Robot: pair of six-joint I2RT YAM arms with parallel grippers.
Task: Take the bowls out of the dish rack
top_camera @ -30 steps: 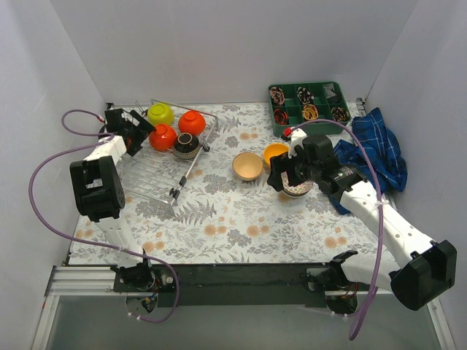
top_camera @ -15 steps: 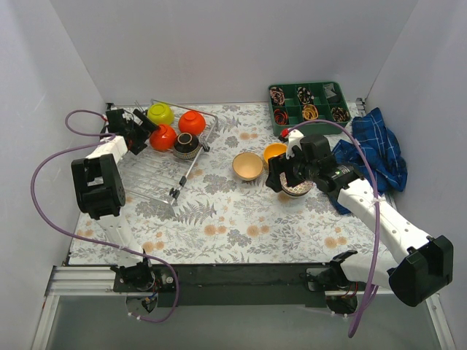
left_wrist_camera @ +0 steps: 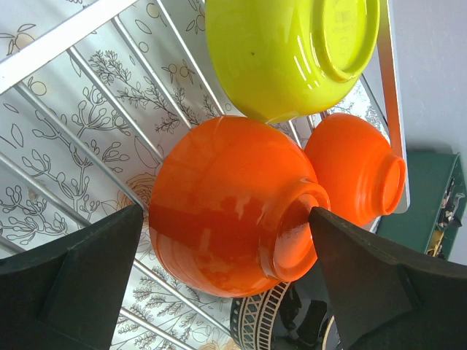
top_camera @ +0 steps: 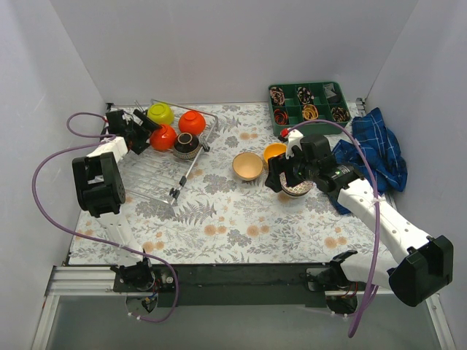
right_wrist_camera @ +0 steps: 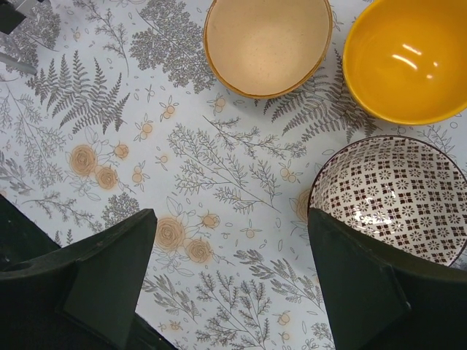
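top cam wide; wrists close: l rack (left_wrist_camera: 390,109), r table (right_wrist_camera: 219,168).

Robot lab cell: white enclosure walls (top_camera: 233,44), aluminium mounting rail (top_camera: 80,275), floral tablecloth (top_camera: 241,219).

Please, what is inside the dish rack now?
Four bowls lie in the dish rack: a lime green bowl, a red-orange bowl, a second red-orange bowl and a dark patterned bowl. The left gripper covers the rack's far-left corner; that part cannot be seen.
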